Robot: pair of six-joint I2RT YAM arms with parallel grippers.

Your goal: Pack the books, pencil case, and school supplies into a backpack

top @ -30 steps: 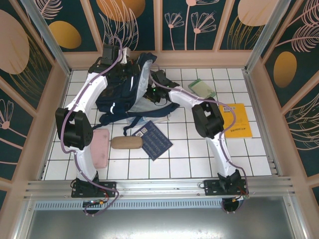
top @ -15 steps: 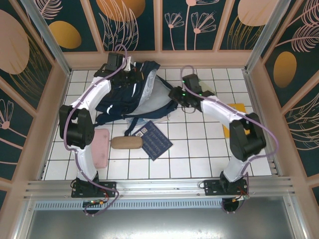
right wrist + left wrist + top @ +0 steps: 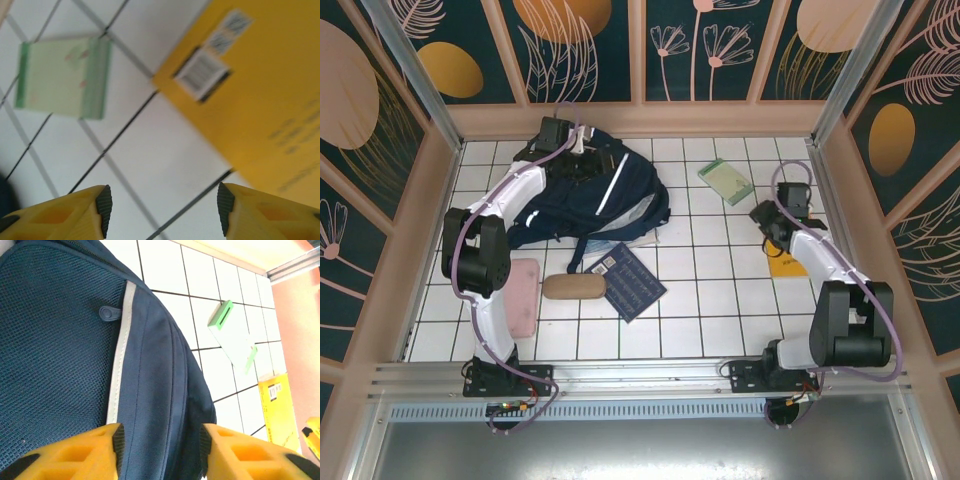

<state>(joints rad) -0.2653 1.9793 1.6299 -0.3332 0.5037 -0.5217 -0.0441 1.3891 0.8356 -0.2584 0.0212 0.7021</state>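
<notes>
The backpack (image 3: 565, 205), at 11 o'clock on the table, is no longer propped open. A second ago its mouth was held apart and pale lining could be seen; now it has slumped flat, with a white stripe turned upward and the opening out of sight. What it holds cannot be told from here. Something pale and flat is partly covered at its 5 o'clock edge.

The right arm has been swung away from the bag, from the centre out to 3 o'clock. The right gripper (image 3: 770, 224) is now held above the far left corner of the yellow book (image 3: 790, 265). Its jaws are spread wide over bare tile and nothing is gripped. This is judged to be the start of a fetch, with the yellow book the likely next item.

The left gripper (image 3: 582, 155) has been kept at the bag's 12 o'clock end. Its jaws are wide apart with navy fabric below them, and no pinch is seen. The mouth would probably need reopening before anything is slid in.

Most of the load is still outside the bag:
- a navy book (image 3: 628, 283) at 6 o'clock
- the pink case (image 3: 523, 300) at 8 o'clock
- the tan pouch (image 3: 573, 286) just beside it
- the small green book (image 3: 725, 182) at 1 o'clock
</notes>
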